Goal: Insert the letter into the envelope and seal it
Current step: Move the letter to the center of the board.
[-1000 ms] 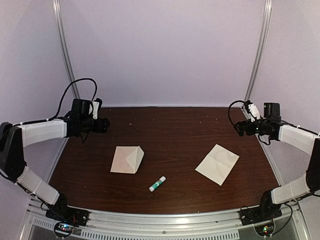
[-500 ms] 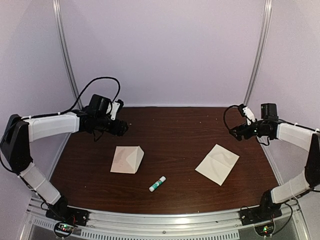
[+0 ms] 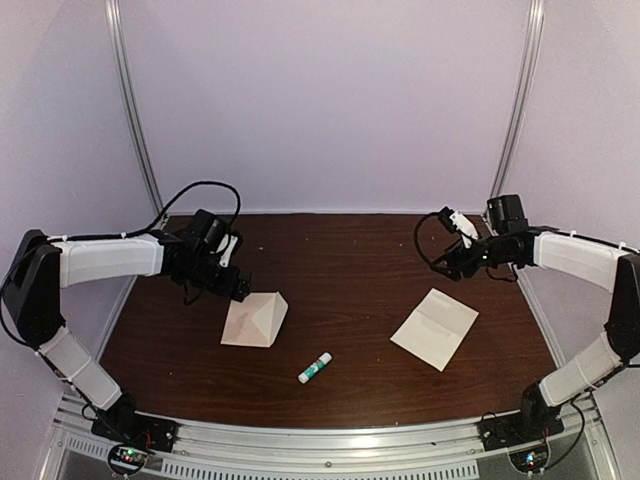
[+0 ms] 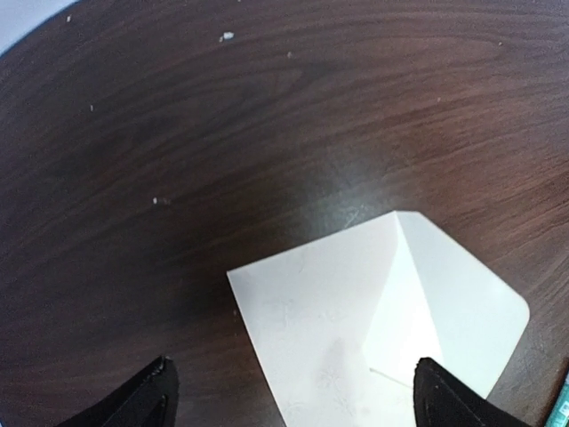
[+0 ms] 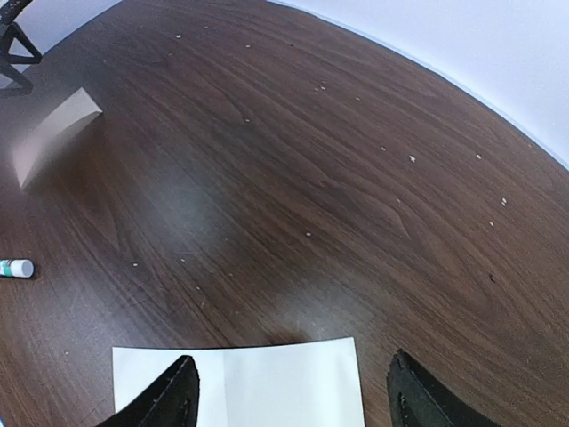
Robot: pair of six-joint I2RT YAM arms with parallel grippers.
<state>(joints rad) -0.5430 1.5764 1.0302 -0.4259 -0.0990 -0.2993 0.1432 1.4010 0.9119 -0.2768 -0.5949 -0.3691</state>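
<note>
**Editor:** What does the frame show?

**Operator:** My two arms reach over a dark wooden desk (image 3: 350, 250). The left hand (image 3: 238, 287) hangs over the upper-left corner of the envelope (image 3: 255, 320), left of centre in the overhead view. Its fingers are spread wide and hold nothing. The right hand (image 3: 443, 266) is less open and just as empty, and hovers just above the letter (image 3: 435, 328) in the frame. The letter lies flat at lower right. A glue stick (image 3: 315, 368) lies between the two papers, toward the bottom edge.

**Editor:** How do you play this step?

**Operator:** As I read it, each hand is lining up on its own paper. Thin sheets on a hard top offer no lip to grip, so I'd come in low and slow at an edge or the paper will skid. In the left wrist view the envelope's flap looks raised along its crease, and that's where I'd take hold. I'd nip the letter at a corner, then feed it square to the envelope's mouth.

**Editor:** And the setting?

**Operator:** The top is glossy wood grain, flecked with pale specks and catching a soft glare. Pale lilac walls (image 3: 320, 100) close in three sides, and metal rails (image 3: 133, 110) run up the back corners.
</note>
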